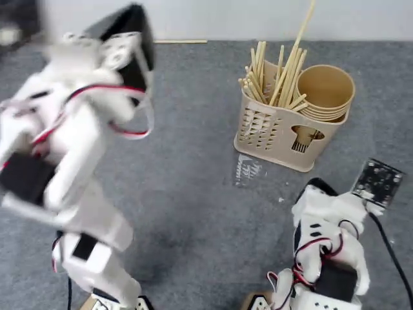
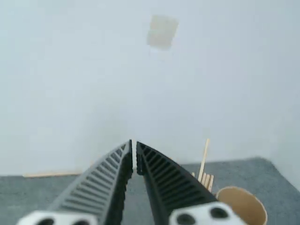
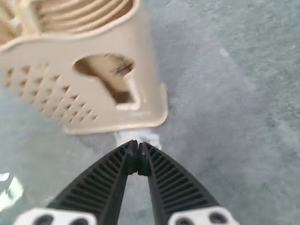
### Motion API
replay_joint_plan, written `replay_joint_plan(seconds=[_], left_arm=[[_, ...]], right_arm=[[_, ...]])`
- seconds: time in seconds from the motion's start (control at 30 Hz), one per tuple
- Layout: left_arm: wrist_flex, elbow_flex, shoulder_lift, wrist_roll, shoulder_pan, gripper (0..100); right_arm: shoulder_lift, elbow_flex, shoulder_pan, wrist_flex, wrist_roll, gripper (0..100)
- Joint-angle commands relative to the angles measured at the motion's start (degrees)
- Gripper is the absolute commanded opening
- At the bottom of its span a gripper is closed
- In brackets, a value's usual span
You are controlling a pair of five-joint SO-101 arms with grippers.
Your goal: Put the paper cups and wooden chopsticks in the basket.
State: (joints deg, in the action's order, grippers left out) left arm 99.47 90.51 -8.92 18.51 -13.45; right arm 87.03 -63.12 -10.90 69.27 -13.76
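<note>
A beige basket [image 1: 277, 132] stands on the grey carpet at the back right. It holds a bundle of wooden chopsticks [image 1: 274, 74] and a stack of paper cups [image 1: 326, 90]. My left gripper [image 1: 137, 13] is raised high at the back left, shut and holding nothing; in its own view the left gripper [image 2: 133, 149] points at the white wall, with the chopsticks [image 2: 205, 159] and cups [image 2: 241, 204] below it. My right gripper [image 3: 137, 151] is shut and empty, low over the carpet just short of the basket [image 3: 93, 93], the cups [image 3: 79, 18] inside. The right gripper [image 1: 317, 187] sits in front of the basket.
A thin wooden stick [image 1: 181, 42] lies along the foot of the back wall; it shows again as the stick [image 2: 47, 174] from the left wrist. A white tape mark [image 1: 248, 169] is on the carpet beside the basket. Open carpet lies between the two arms.
</note>
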Motion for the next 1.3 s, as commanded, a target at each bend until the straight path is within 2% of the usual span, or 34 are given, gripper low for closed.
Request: replay_joint_plan(seconds=[0.0,0.2,0.27,0.6,0.83,1.13,1.27], left_arm=[[1.4,-10.6,10.9,-1.0,0.9,1],[0.5,-39.7,31.0,-1.9,0.9,1],[-1.0,-48.1,37.2,-1.9,0.9,1],[-16.1,-90.9,71.5,-2.4,1.1,1],[-29.3,-122.8,94.7,-6.0,8.5,1],[-39.6,-155.3,112.4,-13.6,18.9,1],[-40.4,-164.6,113.1,-16.8,21.5,1]], right_arm=[[3.9,3.3,3.5,3.0,0.6,0.9],[17.0,-0.8,3.9,2.9,1.1,0.9],[17.3,-2.5,3.9,2.6,1.1,0.9],[16.4,-10.0,4.4,2.3,1.1,0.9],[17.0,-15.3,13.0,2.3,0.7,0.9],[17.0,-22.9,13.8,-2.4,1.0,0.9],[17.0,-27.2,13.9,-5.8,1.1,0.9]])
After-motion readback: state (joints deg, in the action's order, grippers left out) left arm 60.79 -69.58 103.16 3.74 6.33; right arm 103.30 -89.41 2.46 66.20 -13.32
